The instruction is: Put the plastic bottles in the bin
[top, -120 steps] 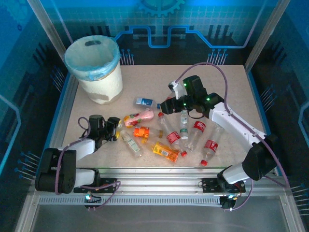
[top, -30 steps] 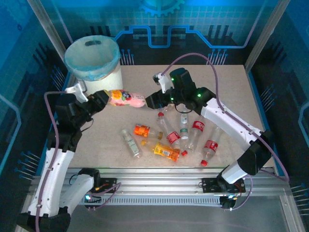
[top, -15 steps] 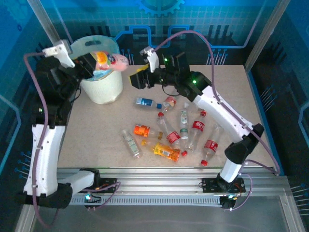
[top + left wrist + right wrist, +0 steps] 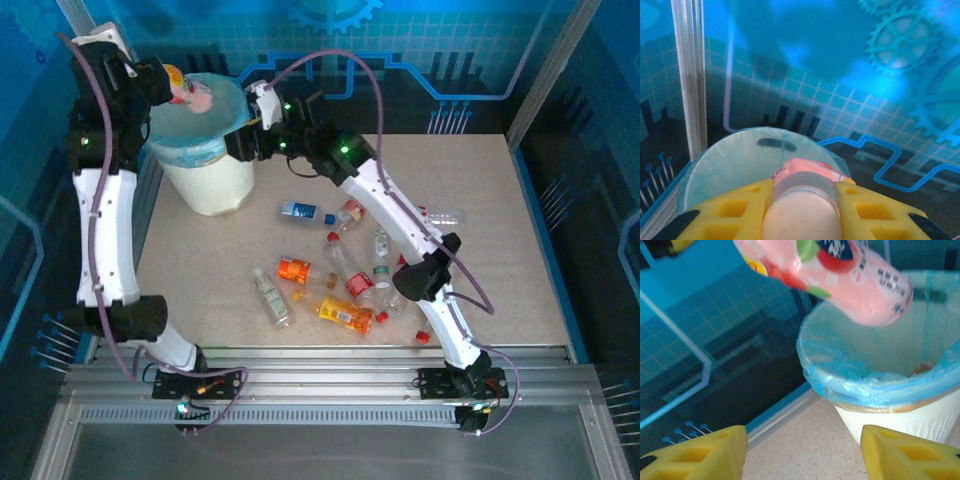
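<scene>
— Where are the plastic bottles?
— Most lie loose on the counter, nearer than the bin and off to its right. The right gripper hangs spread and empty just beside the bin's rim.
— And the left gripper?
— It's pinching a pink bottle, tilted, above the bin's mouth.

Pink bottle: label w/ small dark print + white lettering on blue patch, both too blurred to read.

My left gripper: now raised far-left, its pink bottle up off the table, above the bin. My right gripper: now at the bin's right rim.
</scene>
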